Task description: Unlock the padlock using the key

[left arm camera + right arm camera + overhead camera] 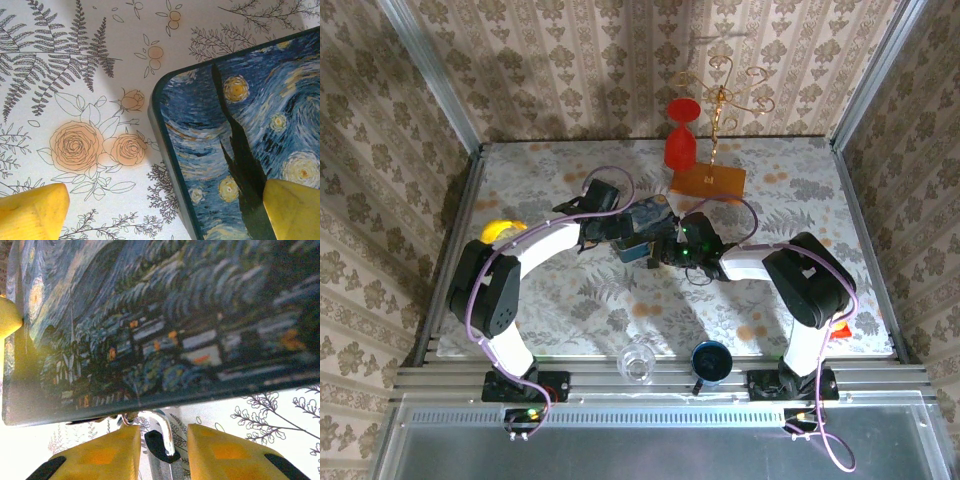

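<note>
The step in hand is getting at the padlock, which hangs at the near edge of the tin mid-table. Its silvery shackle and dark body sit between the narrowly parted fingers of the right gripper, though I cannot tell if they pinch it. The left gripper is spread wide across the tin's corner, steadying rather than clamping. No key is discernible. Next, the key must be lined up with the keyhole while the tin stays put.
</note>
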